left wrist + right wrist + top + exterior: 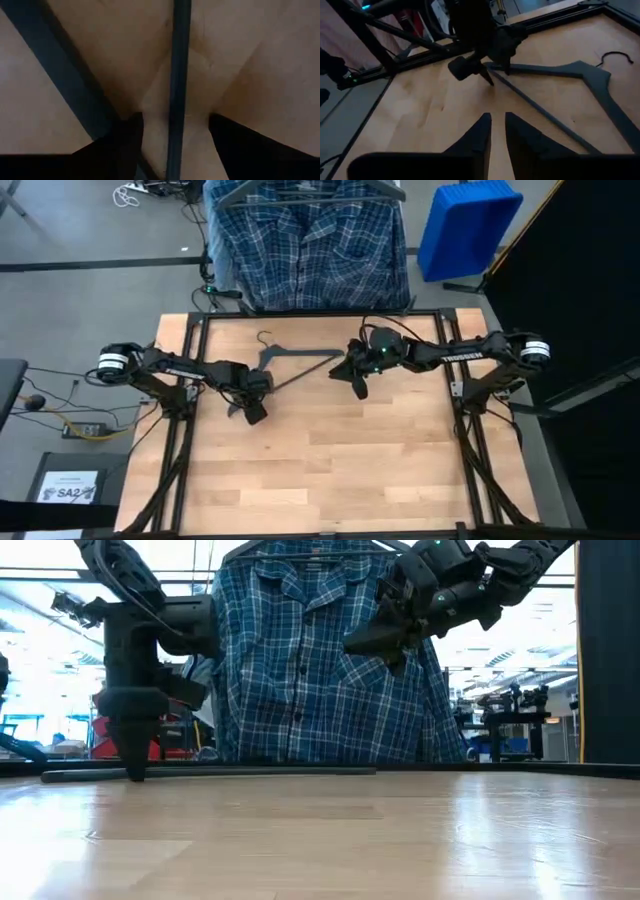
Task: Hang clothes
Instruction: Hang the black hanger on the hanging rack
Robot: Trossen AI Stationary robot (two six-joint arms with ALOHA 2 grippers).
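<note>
Two arms over a wooden surface [330, 460] with a hanger, a plaid shirt hung beyond.

The blue plaid shirt [312, 250] hangs on its own hanger past the far edge of the surface. A dark grey hanger [290, 360] lies flat near that edge. The left claw [252, 412] is down at the surface, its fingers [125, 135] spread apart on either side of the hanger's bar, not closed on it. The right claw [356, 385] is raised, fingers nearly together, holding nothing.
</note>
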